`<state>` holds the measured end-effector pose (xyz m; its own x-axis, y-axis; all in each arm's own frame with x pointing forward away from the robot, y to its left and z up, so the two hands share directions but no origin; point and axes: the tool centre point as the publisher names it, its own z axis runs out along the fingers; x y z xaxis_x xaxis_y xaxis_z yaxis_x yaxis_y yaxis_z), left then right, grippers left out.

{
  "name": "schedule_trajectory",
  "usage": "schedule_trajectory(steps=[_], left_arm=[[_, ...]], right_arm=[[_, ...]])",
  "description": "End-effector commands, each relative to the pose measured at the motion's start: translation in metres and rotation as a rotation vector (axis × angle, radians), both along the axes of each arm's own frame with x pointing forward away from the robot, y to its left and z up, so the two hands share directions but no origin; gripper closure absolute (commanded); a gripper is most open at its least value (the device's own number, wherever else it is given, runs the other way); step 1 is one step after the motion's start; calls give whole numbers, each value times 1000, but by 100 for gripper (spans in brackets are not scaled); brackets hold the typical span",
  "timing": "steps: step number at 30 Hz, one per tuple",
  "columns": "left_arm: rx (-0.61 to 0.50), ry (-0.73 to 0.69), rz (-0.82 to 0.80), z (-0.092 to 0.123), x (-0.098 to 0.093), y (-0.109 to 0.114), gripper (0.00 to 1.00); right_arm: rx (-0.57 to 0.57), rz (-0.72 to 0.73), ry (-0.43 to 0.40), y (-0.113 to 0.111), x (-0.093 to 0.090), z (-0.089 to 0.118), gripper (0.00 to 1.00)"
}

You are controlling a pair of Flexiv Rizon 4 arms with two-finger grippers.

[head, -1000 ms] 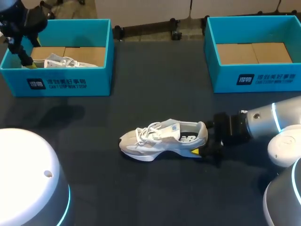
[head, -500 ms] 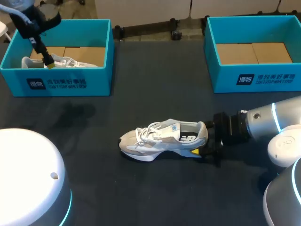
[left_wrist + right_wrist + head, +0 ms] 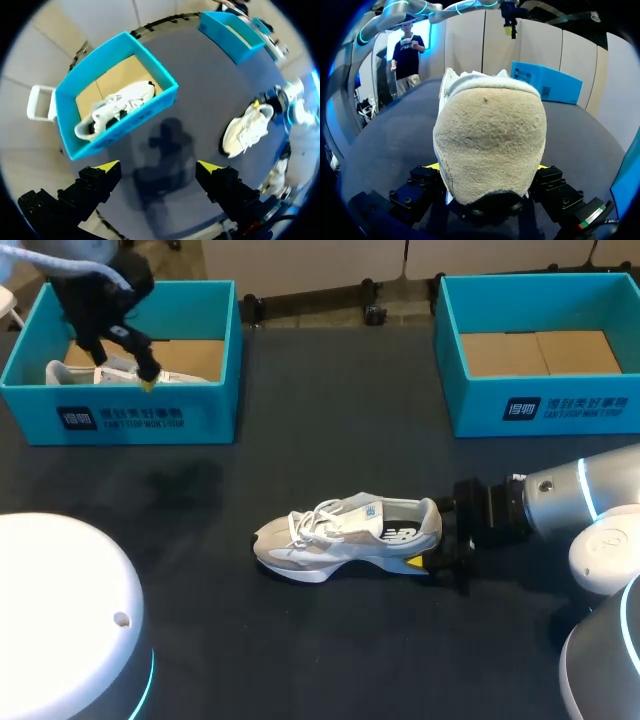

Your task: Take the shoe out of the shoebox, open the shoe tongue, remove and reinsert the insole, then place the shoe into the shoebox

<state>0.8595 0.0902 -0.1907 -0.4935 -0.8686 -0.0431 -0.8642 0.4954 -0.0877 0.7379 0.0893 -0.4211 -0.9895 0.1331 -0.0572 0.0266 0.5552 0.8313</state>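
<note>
A dark table (image 3: 300, 410) was seen to carry everything. Two blue open-topped boxes were set along its far side, well apart from each other. The left shoebox (image 3: 140, 420) was placed at the far left and the right shoebox (image 3: 560, 405) at the far right. A brown cardboard floor was shown in each.

The right arm (image 3: 570, 502) was brought in low from the right, nearly level with the table top. The left arm (image 3: 90, 270) was held high over the left shoebox.

The shoe (image 3: 345, 535), a white and pale grey trainer, was found outside the boxes. It was stood upright on its sole on the table, in the open stretch between them and nearer the robot. Its toe was turned to the robot's left and its heel to the right. White laces were seen across the top, with the dark opening behind them.

A second shoe (image 3: 75, 371) of the same pale colour was lain inside the left shoebox, against its front wall.

The right gripper (image 3: 425, 562) was closed on the heel of the shoe. In the right wrist view the rough beige heel was pinched from both sides, a yellow tip being pressed against each flank.

The left gripper (image 3: 157, 166) was held spread wide, with nothing between its fingers. In the left wrist view it was hung well above the table, with the left shoebox ahead of it and only bare table seen through the gap.
</note>
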Motion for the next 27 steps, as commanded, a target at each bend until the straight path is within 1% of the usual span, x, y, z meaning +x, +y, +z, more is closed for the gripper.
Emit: schedule_trajectory(steps=[1,2,3,4,7,8,12,20,22,27], left_arm=[[5,-2,40,-8,-14,-19,0],[6,0,48,-11,-18,-26,0],[5,1,51,-11,-19,-27,0],[4,0,54,-15,-25,-36,0],[0,5,62,-20,-33,-51,0],[0,6,63,-21,-34,-53,0],[-7,12,87,-28,-45,-76,0],[-23,31,164,-35,-61,-108,0],[-26,33,166,-36,-66,-114,0],[-35,34,146,-42,-84,-139,0]], right_arm=[[-4,-3,0,3,1,0,100],[-4,-3,0,3,1,0,100],[-4,-3,0,3,1,0,100],[-4,-3,0,3,1,0,100],[-4,-3,0,3,1,0,100],[-4,-3,0,3,1,0,100],[-4,-3,0,3,1,0,100],[-4,-3,0,3,1,0,100],[-4,-3,0,3,1,0,100],[-4,-3,0,3,1,0,100]])
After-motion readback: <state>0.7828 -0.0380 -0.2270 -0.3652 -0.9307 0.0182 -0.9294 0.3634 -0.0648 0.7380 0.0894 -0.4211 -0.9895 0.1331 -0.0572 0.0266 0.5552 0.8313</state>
